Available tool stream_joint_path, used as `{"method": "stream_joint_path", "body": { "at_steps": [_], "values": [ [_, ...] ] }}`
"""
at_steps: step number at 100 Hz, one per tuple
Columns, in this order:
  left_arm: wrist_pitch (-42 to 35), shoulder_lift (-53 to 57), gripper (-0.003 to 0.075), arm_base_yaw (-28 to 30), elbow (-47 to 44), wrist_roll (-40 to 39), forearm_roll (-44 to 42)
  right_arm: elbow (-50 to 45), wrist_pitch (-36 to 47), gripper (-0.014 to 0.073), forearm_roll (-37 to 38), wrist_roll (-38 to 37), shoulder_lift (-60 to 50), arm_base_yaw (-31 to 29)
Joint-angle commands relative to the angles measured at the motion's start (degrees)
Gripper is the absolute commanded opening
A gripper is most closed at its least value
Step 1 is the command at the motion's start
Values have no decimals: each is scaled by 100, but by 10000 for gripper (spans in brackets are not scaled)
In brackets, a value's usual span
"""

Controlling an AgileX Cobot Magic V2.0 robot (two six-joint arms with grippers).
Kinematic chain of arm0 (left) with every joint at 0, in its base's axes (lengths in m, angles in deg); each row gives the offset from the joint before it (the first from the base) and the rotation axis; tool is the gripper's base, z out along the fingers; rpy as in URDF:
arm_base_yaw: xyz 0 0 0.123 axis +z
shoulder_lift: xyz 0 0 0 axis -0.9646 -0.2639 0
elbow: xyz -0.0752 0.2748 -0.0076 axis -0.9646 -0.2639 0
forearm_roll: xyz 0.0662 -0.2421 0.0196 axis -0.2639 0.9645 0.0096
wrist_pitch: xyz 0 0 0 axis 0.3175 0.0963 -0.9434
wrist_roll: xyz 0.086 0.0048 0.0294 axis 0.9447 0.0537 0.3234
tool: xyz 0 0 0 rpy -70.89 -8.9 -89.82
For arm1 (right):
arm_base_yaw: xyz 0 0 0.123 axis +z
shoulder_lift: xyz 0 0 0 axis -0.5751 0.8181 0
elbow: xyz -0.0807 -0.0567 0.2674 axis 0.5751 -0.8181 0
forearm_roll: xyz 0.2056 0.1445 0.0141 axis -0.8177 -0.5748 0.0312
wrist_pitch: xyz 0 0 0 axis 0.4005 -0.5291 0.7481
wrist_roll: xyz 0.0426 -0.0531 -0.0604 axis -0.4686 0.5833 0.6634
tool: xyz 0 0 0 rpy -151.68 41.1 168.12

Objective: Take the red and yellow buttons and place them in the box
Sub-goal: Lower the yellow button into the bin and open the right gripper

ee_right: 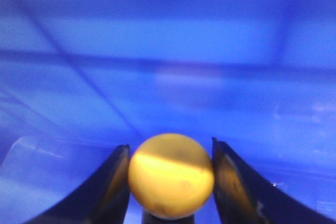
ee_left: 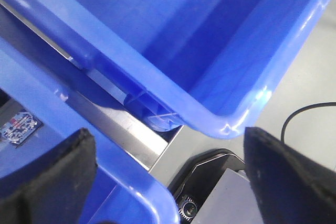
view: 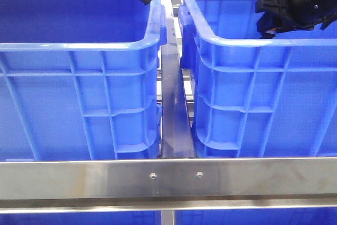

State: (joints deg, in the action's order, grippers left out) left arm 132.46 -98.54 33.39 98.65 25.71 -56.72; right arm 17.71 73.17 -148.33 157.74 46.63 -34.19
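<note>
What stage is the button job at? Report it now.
Done: nothing confirmed; neither blue plastic crate shows its floor. In hand: the right gripper clamps a round yellow button inside a crate. Left: releasing it; the left gripper is open, empty.

Both big blue ribbed plastic bins [view: 79,88] [view: 253,93] look smooth and glossy. The flat brushed steel rail [view: 168,177] before them has a dull satin sheen. My left jaws wear matt, rough black foam pads [ee_left: 50,174]. My right jaws hold a smooth, glossy round yellow plastic button [ee_right: 170,176].
</note>
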Motion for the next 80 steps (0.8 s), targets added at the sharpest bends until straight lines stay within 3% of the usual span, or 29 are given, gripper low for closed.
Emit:
{"method": "stream_joint_path", "body": {
  "at_steps": [1,11,20,69,80],
  "values": [
    [-231,271,547,-46,174,-10,164,191,-140,409,-112,49,-274,3],
    [-231,271,547,-46,174,-10,164,191,-152,496,-112,49,-274,3],
    [-231,271,547,-46,174,-10,164,191,-179,519,-112,49,-279,3],
    [-239,271,547,-46,174,-10,164,-63,-70,514,-112,49,-1107,-2],
    [-244,271,547,-46,174,-10,164,-423,35,421,-112,49,-1632,-2]
  ]
}}
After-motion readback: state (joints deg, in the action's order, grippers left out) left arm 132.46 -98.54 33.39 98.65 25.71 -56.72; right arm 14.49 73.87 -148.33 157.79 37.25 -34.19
